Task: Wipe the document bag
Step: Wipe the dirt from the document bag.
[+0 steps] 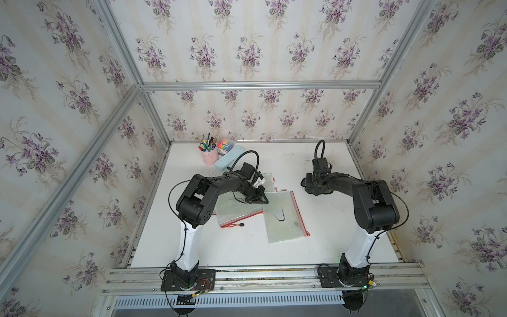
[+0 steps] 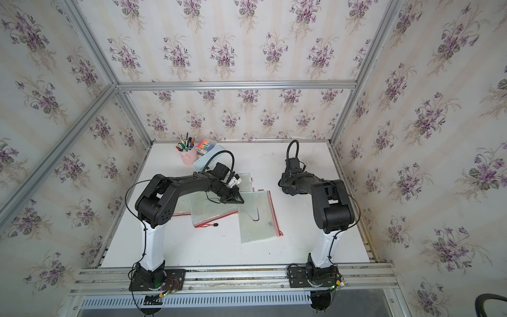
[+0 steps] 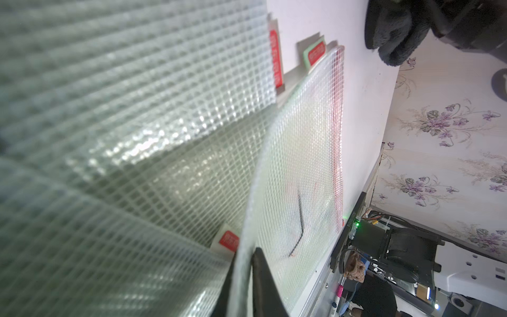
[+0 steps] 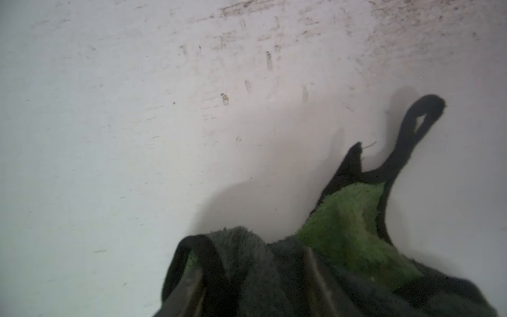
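1. While the white table (image 1: 241, 247) is lying bare along its near edge, small things are crowding its far left corner.
2. The document bag (image 1: 285, 219), marked in black, is lying mid-table. Its red zipper edge is facing the right arm, and it is overlapping other mesh bags (image 1: 238, 208).
3. The green-and-black cloth (image 4: 343, 219) is lying right of the bags, apart from them.
4. A pink cup (image 1: 210, 159) is holding pens (image 1: 206, 145), with a blue pencil case (image 1: 229, 158) and a marker box (image 1: 226, 145) just beside it.
5. The left gripper (image 1: 263, 201) is clamping the document bag's far left corner; the left wrist view shows the grip plainly.
6. The right gripper (image 4: 252, 271) is straddling the cloth, which its wrist view shows. Whether it is pinching the cloth, I cannot tell.
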Tool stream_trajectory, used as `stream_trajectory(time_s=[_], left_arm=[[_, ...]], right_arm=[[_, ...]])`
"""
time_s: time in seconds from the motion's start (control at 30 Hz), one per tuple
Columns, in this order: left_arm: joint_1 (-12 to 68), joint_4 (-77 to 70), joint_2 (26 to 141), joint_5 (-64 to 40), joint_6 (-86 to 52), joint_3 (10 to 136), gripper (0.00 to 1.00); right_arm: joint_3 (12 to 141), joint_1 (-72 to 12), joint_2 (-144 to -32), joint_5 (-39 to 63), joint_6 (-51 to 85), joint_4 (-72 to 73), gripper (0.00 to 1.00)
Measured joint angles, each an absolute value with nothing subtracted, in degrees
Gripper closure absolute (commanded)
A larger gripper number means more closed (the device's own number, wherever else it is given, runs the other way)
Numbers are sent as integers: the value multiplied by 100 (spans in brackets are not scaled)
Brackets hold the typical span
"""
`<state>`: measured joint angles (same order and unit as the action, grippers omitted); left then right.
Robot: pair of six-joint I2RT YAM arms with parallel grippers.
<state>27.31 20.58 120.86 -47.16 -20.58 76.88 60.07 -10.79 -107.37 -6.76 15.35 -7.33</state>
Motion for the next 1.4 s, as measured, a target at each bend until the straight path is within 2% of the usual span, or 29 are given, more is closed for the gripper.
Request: stream_trajectory(time_s=[0.17, 0.33, 0.53, 0.83, 1.0, 1.13, 1.33, 1.4], left_arm=[[2740, 1925, 12086, -4790, -2211, 7942, 100], [2740, 1765, 12097, -4807, -2309, 8180, 100], [2731, 1809, 12492, -4851, -2344, 8705, 100], [2720, 2080, 12682, -5009, -2171, 9011, 100], [2683, 2211, 12707, -5009, -2027, 9024, 100], [2692, 2300, 12733, -5017, -1984, 8991, 92], [2687, 2294, 12766, -5151, -1999, 8766, 78], [2692, 2265, 12737, -5194, -2025, 8591, 77]], right_arm=[[6012, -1087, -10457, -578, 1507, -1146, 86], [6217, -1334, -9671, -123, 1363, -2351, 87], [6184, -2536, -8976, 591, 1452, -2689, 87], [5913, -2950, -10138, 589, 2233, -2488, 89], [6038, -3011, -10182, 239, 2255, -2480, 88], [6202, -3538, -10409, 113, 2246, -2331, 89], [5854, -3468, -10412, 364, 2558, -1898, 89], [5800, -3459, -10388, 414, 2611, -1822, 89]])
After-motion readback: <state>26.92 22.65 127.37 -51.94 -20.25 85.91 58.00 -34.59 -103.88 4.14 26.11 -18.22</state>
